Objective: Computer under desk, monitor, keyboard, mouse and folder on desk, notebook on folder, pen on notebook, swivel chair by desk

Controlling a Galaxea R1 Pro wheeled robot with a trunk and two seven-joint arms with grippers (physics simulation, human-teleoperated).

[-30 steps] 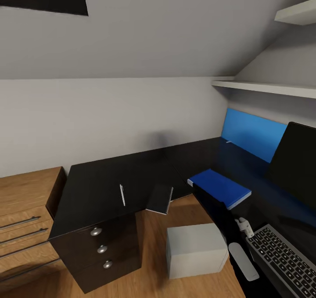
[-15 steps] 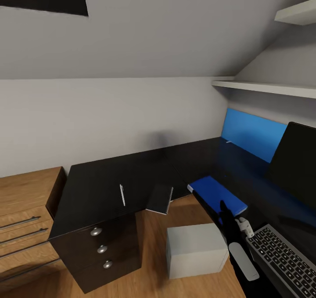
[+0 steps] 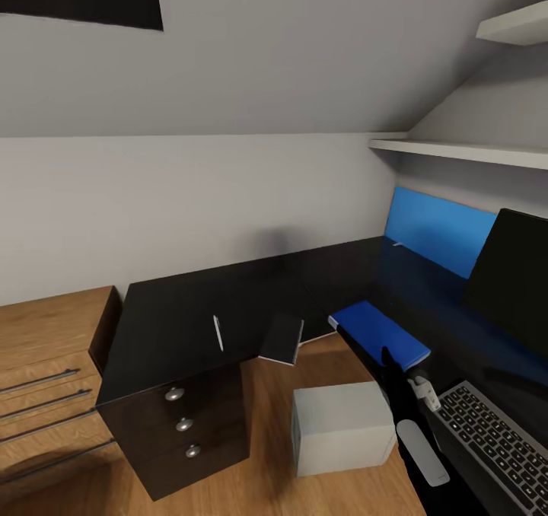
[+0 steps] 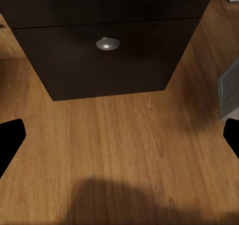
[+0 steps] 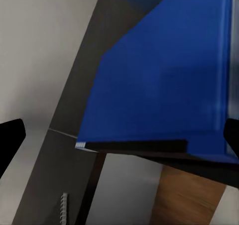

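— Where is everything from where you stand?

— The black surface [image 3: 175,310] bends in an L around me. The pen [image 3: 218,332] lies at my 11 o'clock, well in from the front edge. The notebook [image 3: 281,339] is at 12, at the inner corner, with its near end sticking out past the edge over the floor [image 3: 266,440]. The folder [image 3: 378,333] lies flat at 1 o'clock, along the edge of the right-hand run.

— And the rest?

— The monitor [image 3: 511,272] stands at 2 o'clock, and the keyboard [image 3: 498,436] lies at 4. The computer [image 3: 342,427] sits on the floor in the open crook of the L, beside the right-hand run rather than beneath it.

— Your fingers?

— My left fingers [image 4: 10,143] are spread wide and hold nothing. They point at bare floor in front of the lowest drawer [image 4: 109,60] and its round knob [image 4: 107,44]. My right fingers [image 5: 10,138] are spread too and empty, above the folder's black spine edge, not touching it.

— Room to move?

— There is open floor between the drawers and the computer. A wooden cabinet [image 3: 46,364] closes the 9 o'clock side, flush with the surface's end. A shelf [image 3: 457,151] juts from the wall at 2 o'clock, well above the monitor.
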